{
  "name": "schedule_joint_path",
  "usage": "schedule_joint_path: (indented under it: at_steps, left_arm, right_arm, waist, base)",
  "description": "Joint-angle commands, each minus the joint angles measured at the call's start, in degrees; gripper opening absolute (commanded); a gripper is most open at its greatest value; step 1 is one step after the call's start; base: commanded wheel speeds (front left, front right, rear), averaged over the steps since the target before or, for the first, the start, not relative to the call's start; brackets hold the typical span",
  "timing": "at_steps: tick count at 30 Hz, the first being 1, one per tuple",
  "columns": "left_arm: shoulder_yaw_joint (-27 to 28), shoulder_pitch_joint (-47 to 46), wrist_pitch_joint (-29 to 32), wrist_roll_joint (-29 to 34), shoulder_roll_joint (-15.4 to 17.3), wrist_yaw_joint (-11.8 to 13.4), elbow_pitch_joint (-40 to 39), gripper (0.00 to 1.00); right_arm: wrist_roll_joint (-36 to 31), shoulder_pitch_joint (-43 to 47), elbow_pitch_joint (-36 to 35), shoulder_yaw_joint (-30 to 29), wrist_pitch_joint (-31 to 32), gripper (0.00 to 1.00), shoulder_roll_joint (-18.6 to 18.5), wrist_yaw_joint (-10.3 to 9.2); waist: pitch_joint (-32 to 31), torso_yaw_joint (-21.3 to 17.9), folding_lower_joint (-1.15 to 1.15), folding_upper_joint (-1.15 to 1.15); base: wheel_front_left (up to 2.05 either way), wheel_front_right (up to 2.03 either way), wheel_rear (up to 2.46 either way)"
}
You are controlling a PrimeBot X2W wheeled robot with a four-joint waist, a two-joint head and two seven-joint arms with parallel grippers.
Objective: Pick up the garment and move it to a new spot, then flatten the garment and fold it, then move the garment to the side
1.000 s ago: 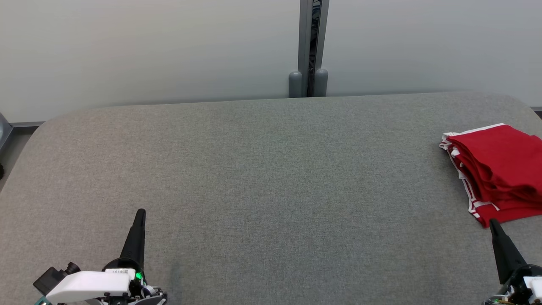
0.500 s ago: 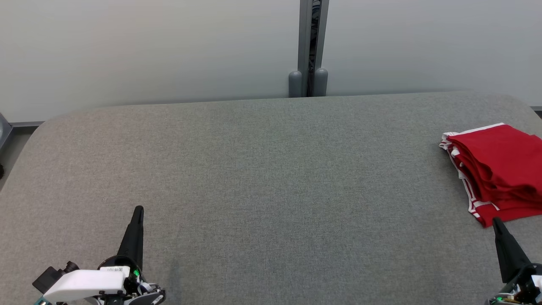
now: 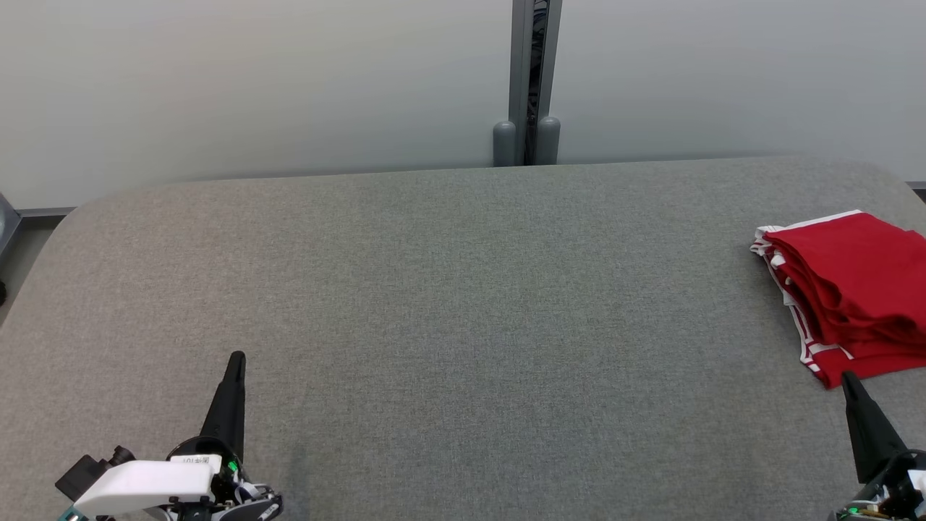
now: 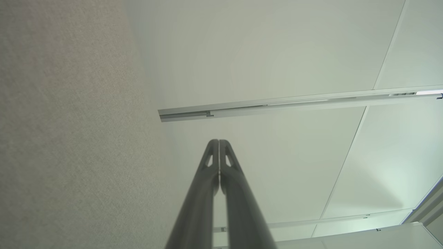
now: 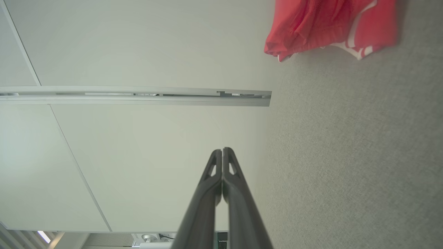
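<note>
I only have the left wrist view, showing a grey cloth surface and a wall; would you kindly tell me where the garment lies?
Observer: The red garment lies folded at the robot's far right on the grey surface.
Operator: Is the right hand holding it?
Observer: No, the right hand is shut, empty and apart from it.
Operator: Does it have any markings?
Observer: Yes, white stripes run along its edges.

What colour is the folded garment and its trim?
The garment is red with white striped trim, best seen in the head view.
</note>
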Motion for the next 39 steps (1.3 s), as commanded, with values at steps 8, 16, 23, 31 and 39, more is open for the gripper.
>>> schedule_joint_path:
  at_steps: [8,16,23,31,39]
  left_arm:
    - [0.3,-0.9,0.1,0.1,0.2,-0.1,-0.2,0.00]
    - [0.4,-0.9,0.2,0.2,0.2,-0.1,-0.2,0.00]
    - [0.5,-0.9,0.2,0.2,0.1,-0.1,-0.2,0.00]
    - [0.5,-0.9,0.3,0.3,0.1,-0.1,-0.2,0.00]
    - [0.6,-0.9,0.4,0.4,0.0,-0.1,-0.2,0.00]
  right_arm:
    - [0.1,-0.3,-0.2,-0.2,0.3,0.00,-0.4,0.04]
    - [0.1,-0.3,-0.2,-0.2,0.2,0.00,-0.4,0.04]
    - [0.1,-0.3,-0.2,-0.2,0.2,0.00,-0.4,0.04]
    - [0.1,-0.3,-0.2,-0.2,0.2,0.00,-0.4,0.04]
    - [0.1,-0.3,-0.2,-0.1,0.2,0.00,-0.4,0.04]
  waist:
    - [0.0,0.0,0.00,0.00]
    - [0.0,0.0,0.00,0.00]
    - [0.0,0.0,0.00,0.00]
    - [0.0,0.0,0.00,0.00]
    - [0.0,0.0,0.00,0.00]
  base:
    - [0.00,0.00,0.00]
    - [0.00,0.00,0.00]
    - [0.00,0.00,0.00]
    - [0.00,0.00,0.00]
    - [0.00,0.00,0.00]
